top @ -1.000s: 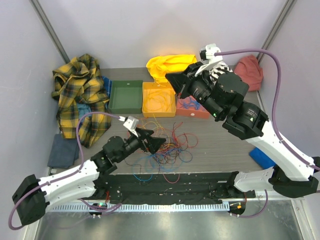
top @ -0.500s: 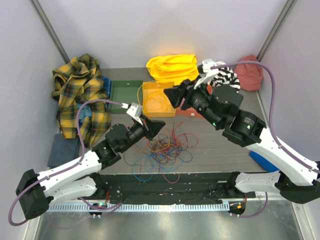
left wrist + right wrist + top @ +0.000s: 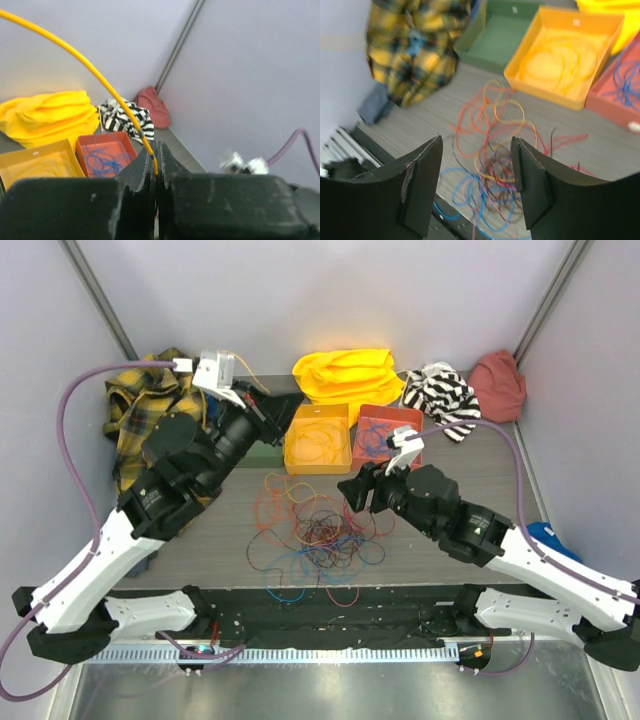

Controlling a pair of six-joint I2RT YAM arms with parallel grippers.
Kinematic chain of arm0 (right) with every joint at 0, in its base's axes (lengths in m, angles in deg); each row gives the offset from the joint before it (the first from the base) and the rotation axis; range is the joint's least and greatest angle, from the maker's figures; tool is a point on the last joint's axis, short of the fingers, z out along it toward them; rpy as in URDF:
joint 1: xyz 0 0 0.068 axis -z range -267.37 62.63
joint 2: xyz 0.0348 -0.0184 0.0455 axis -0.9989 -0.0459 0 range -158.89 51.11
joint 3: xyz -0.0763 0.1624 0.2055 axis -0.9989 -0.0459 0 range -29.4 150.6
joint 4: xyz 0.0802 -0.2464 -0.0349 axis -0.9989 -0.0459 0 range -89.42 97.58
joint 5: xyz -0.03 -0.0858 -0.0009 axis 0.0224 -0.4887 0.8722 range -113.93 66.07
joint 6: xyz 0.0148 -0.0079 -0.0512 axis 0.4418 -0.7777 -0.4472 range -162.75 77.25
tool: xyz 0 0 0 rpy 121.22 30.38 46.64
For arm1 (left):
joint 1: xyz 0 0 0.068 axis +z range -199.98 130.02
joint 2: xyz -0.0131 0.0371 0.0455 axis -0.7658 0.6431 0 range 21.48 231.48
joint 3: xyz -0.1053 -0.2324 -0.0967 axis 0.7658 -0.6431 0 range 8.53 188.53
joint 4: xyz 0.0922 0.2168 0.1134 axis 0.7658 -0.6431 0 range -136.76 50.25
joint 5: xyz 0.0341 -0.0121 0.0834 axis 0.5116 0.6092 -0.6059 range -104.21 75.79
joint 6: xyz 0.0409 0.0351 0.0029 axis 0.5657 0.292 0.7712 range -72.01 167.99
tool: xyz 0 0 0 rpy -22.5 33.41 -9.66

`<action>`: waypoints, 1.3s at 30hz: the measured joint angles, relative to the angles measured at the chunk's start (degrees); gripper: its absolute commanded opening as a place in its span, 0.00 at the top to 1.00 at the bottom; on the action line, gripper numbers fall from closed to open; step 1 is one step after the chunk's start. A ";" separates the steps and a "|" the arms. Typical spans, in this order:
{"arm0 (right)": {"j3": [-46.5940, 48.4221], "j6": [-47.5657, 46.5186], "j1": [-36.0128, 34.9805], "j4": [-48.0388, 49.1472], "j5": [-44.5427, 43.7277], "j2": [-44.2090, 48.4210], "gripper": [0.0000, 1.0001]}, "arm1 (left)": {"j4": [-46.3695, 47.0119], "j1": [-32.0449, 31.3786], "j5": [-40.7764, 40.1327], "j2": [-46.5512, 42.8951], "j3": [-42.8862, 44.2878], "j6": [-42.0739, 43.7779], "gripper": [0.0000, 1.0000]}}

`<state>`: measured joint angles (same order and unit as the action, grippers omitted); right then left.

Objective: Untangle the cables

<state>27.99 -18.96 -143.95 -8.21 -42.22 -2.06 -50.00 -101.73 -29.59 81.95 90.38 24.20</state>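
Well, far on the left a checked cloth (image 3: 135, 425) lies in a heap, out of the way. Next, the left jaws are up high and pressed together, pinching one yellow cable (image 3: 100, 75). I think it is held up so it can come free of the others and go to the yellow tray (image 3: 318, 469), which has more yellow cables (image 3: 560, 65) in it. In the middle the pile of cables (image 3: 320, 530) lies on the bench (image 3: 480, 450), with red, blue, orange and dark ones all looped over each other. Over its right side the right jaws are spread wide and hold nothing. They point nearly level to the left, high over the pile, maybe to pick the next one. The red tray (image 3: 612, 111) holds blue cables (image 3: 102, 155), so each colour seems to have its own box. The bench is grey like wood, with a yellow cloth (image 3: 345, 370), a striped cloth (image 3: 440, 390) and a red cloth (image 3: 497, 380) at the back. Pale plain walls (image 3: 350, 290) stand all round
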 measured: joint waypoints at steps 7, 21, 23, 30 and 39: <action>-6.54 1.88 0.00 1.03 1.01 0.94 0.39 | -7.30 0.00 -1.46 7.28 12.79 3.56 1.00; -11.67 4.09 0.00 1.38 -1.62 11.06 0.43 | -13.40 6.54 -2.19 23.58 20.52 4.44 1.00; -11.87 4.04 0.00 0.52 -2.49 12.63 0.43 | -14.10 9.29 -0.85 26.58 20.31 2.80 1.00; -11.98 3.34 0.00 -1.62 -5.09 15.45 0.44 | -13.14 14.78 1.22 31.82 18.95 0.22 1.00; -12.50 1.86 0.00 -3.26 -7.56 16.24 0.44 | -12.22 17.03 3.54 40.26 23.65 -0.26 1.00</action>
<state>15.49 -17.11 -143.95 -11.47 -49.78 14.18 -62.21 -84.70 -26.05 122.21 114.03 23.94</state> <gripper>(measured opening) 0.562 0.026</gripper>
